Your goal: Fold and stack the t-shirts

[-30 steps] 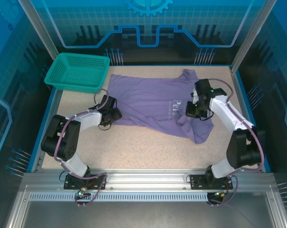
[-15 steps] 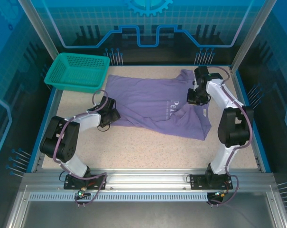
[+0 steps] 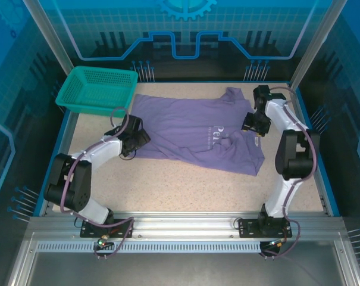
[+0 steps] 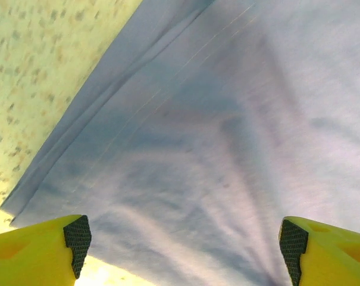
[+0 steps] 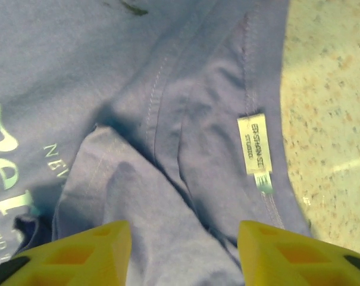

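The lavender t-shirt point(image 3: 185, 128) lies spread across the middle of the table, chest lettering up, with creases near its right end. My left gripper point(image 3: 134, 138) hovers over the shirt's left edge. Its yellow fingers point(image 4: 72, 241) stand wide open above the fabric point(image 4: 215, 119), with nothing between them. My right gripper point(image 3: 254, 123) is over the shirt's right end by the collar. There it is open above folded cloth point(image 5: 168, 196), and the white neck label point(image 5: 253, 143) lies just ahead of it.
A teal mesh basket point(image 3: 98, 89) stands at the far left corner, close to the shirt's far left edge. Speckled tabletop point(image 3: 168, 185) lies bare between the shirt and the arm bases. Blue walls point(image 3: 325, 155) edge the table on the right.
The right gripper carried the shirt's right part outward and away from me, flattening it, then opened and let go. The left gripper opened wider and shifted slightly away from me.
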